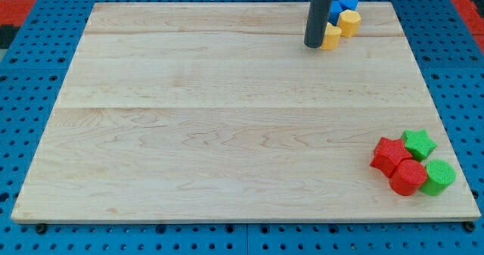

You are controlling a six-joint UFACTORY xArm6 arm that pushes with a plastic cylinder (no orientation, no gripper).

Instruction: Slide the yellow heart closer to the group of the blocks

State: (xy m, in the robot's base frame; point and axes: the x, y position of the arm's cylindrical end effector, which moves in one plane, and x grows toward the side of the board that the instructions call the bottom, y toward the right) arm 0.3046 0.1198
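Pale wooden surface [227, 119] carries my tip [313, 45] touching the yellow heart [331, 37] at the view's top, beside a yellow hexagon [349, 23] and blue block [344, 6]. No pincer exists here, only the rod. Red star [389, 155], red cylinder [408, 177], green star [419, 144] and green cylinder [439, 176] cluster bottom right, well apart.

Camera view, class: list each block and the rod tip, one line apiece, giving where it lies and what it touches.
my tip: on the board, touching the yellow heart's left side.
yellow heart: top right, partly hidden by the rod.
yellow hexagon: beside the heart.
blue block: behind both, shape unclear.
red star: bottom right cluster.
green star: same cluster.
red cylinder: same cluster.
green cylinder: same cluster.
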